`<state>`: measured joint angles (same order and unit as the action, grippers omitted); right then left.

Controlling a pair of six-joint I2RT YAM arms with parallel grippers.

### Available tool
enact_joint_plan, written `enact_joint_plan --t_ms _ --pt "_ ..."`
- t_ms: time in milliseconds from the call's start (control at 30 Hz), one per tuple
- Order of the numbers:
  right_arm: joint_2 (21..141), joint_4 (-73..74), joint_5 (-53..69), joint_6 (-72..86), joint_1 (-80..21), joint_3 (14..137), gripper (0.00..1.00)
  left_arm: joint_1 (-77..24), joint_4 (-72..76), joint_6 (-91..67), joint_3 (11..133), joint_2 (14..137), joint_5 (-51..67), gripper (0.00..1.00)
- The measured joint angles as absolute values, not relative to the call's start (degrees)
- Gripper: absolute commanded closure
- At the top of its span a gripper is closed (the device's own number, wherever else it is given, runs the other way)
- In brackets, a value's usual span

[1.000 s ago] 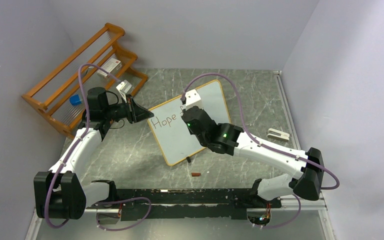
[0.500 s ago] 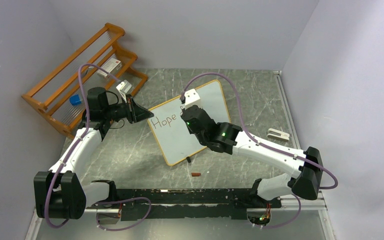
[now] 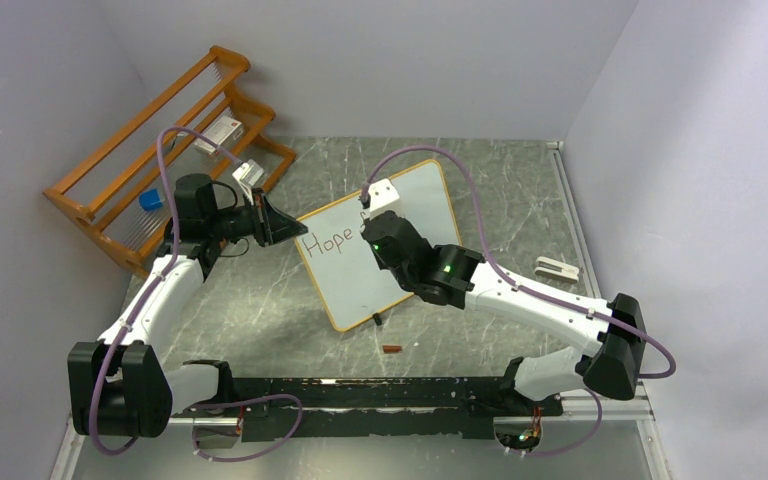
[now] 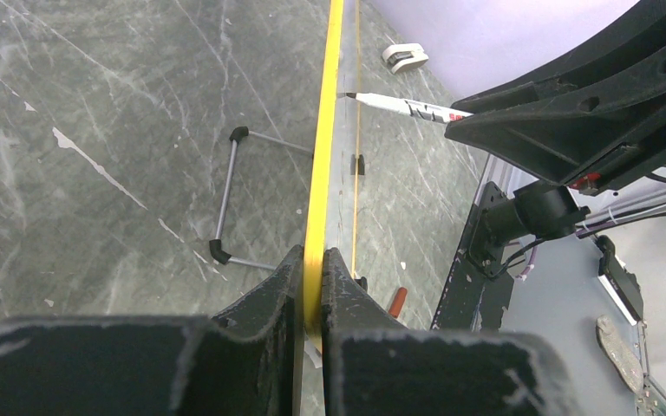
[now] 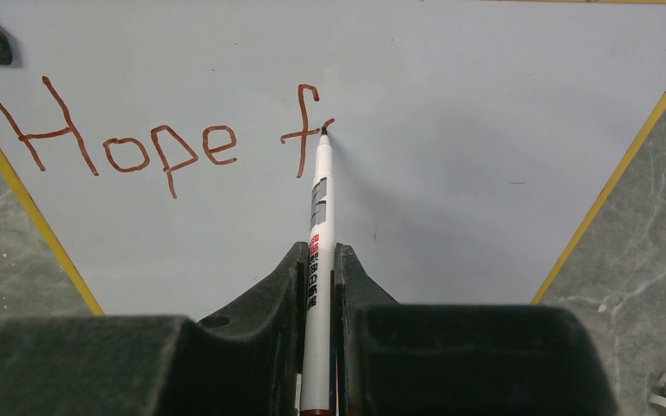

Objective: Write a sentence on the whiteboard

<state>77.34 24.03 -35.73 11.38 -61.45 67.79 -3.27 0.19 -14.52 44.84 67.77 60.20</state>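
Observation:
The whiteboard [image 3: 350, 275] stands tilted on the table, and my left gripper [image 4: 312, 260] is shut on its yellow rim [image 4: 323, 139] at the left corner. My right gripper [image 5: 319, 256] is shut on a white marker [image 5: 319, 217]. The marker's tip touches the board at the right end of the crossbar of an "f". The sentence [image 5: 130, 143] reads "Hope f" in red-brown strokes. From above only "Hope" [image 3: 328, 241] shows, because the right wrist covers the rest. The marker [image 4: 399, 106] also shows in the left wrist view, meeting the board's face.
An orange wooden rack [image 3: 160, 150] with small items stands at the back left. A red marker cap [image 3: 392, 349] lies in front of the board. A white eraser-like block [image 3: 557, 267] lies at the right. The board's wire stand [image 4: 230, 199] props it from behind.
The right arm has edged very slightly down with the marker. The left arm and the board have not moved.

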Motion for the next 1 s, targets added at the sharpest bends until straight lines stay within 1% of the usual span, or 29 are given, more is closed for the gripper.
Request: enact_joint_plan --t_ms 500,1000 --pt "76.86 25.41 -35.62 11.84 -61.47 66.81 1.0 -3.27 0.19 -14.37 44.84 67.79 60.18 0.95" --pt "76.86 26.39 -38.19 11.77 -61.45 66.72 1.0 -3.27 0.16 -14.37 44.86 67.79 60.27 0.95"
